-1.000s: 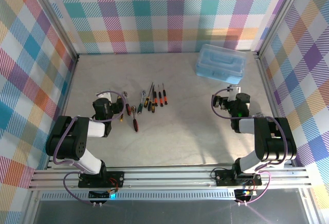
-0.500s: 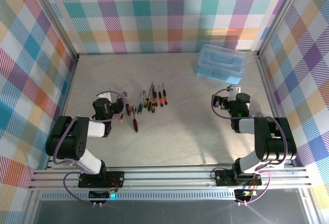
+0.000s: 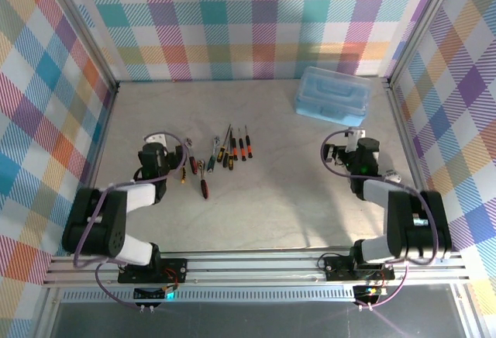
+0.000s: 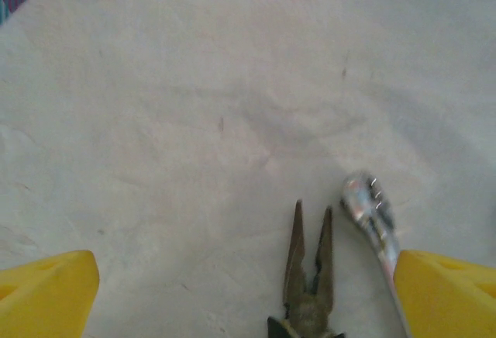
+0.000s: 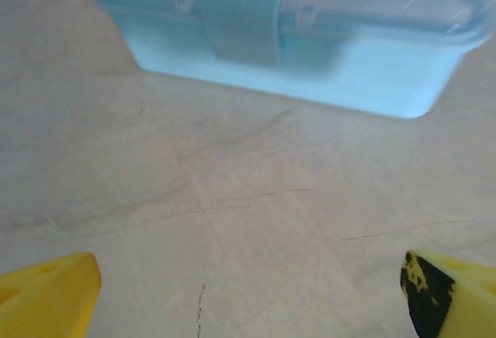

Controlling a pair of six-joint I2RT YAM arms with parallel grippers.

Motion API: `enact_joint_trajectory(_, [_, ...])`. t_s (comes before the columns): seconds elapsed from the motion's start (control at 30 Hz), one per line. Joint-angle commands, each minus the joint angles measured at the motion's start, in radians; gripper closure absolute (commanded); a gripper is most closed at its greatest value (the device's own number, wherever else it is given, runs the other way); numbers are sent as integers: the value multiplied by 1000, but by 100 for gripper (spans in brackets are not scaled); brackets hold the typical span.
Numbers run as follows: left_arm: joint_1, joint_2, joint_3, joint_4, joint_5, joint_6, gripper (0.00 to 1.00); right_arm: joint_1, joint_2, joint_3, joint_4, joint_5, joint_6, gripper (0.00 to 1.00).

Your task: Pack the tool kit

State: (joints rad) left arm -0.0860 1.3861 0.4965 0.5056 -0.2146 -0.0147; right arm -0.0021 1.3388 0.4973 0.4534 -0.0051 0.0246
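The tool kit case [image 3: 333, 95] rests on the tabletop [image 3: 271, 206] and serves as the reference here. It is a rectangular box of light blue translucent plastic with rounded corners, and its lid appears to be down. A flat blue latch [image 5: 240, 32] sits on the wall that faces the arms. The right end effector [image 5: 248, 291] hovers on the near side of the case, close to it but not touching. Its yellow fingers are set wide apart and empty, and they are aimed at the latch wall, probably so that the lid can be opened before loading. The loose tools lie in a row well apart from the case, on the left arm's side and nearer the arm bases. They are slim screwdrivers [image 3: 232, 148] with red, orange and black handles, dark steel pliers [image 4: 308, 276] with tapered tips slightly parted, and a bright metal wrench [image 4: 370, 214] with a rounded head. The left end effector [image 4: 246, 287] sits low over the matte, stone-patterned surface. Its fingers are spread and grip nothing, and the pliers and wrench lie between them, a suitable stance for a first pick. No tool is in the case yet.
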Motion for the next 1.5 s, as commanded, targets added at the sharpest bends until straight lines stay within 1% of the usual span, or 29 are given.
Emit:
enact_joint_trajectory(0.0, [-13, -141, 162, -373, -67, -62, 3, -9, -157, 152, -297, 67, -16, 1])
enact_joint_trajectory(0.03, [-14, -152, 207, -454, -64, -80, 3, -12, -173, 182, -327, 77, -27, 1])
enact_joint_trajectory(0.07, [-17, -152, 266, -539, -54, -99, 0, -20, -177, 219, -355, 81, -27, 1])
enact_joint_trajectory(0.13, [-21, -121, 383, -702, -26, -129, 0, -49, -149, 292, -379, 71, 3, 1])
enact_joint_trajectory(0.2, [-33, -69, 505, -869, 3, -140, 0, -78, -65, 409, -445, 99, 47, 1])
enact_joint_trajectory(0.27, [-67, -29, 586, -967, -7, -138, 0, -117, 65, 587, -541, 87, 98, 1])
enact_joint_trajectory(0.4, [-129, -25, 623, -1031, -31, -146, 0, -143, 354, 918, -709, 61, 96, 1])
enact_joint_trajectory(0.5, [-160, -41, 612, -1062, -27, -165, 0, -148, 483, 1048, -755, 36, 79, 1])
enact_joint_trajectory(0.6, [-182, -66, 585, -1075, -27, -169, 0, -152, 571, 1129, -787, 27, 80, 1])
enact_joint_trajectory(0.7, [-188, -95, 554, -1081, -27, -171, 0, -154, 623, 1149, -777, -15, 87, 1])
enact_joint_trajectory(0.83, [-190, -123, 532, -1081, -20, -174, 0, -152, 658, 1133, -768, -45, 105, 1])
enact_joint_trajectory(1.03, [-197, -119, 524, -1067, 0, -176, 0, -149, 648, 1065, -772, -53, 113, 0])
enact_joint_trajectory(1.13, [-207, -108, 522, -1053, 3, -182, 0, -143, 628, 1035, -810, -70, 113, 2])
enact_joint_trajectory(1.23, [-229, -85, 527, -1035, 5, -186, 0, -127, 586, 969, -819, -90, 125, 2])
enact_joint_trajectory(1.43, [-296, 17, 578, -989, 27, -191, 0, -80, 471, 818, -795, -142, 187, 2])
enact_joint_trajectory(1.47, [-311, 40, 593, -978, 31, -190, 0, -70, 449, 796, -788, -144, 193, 0])
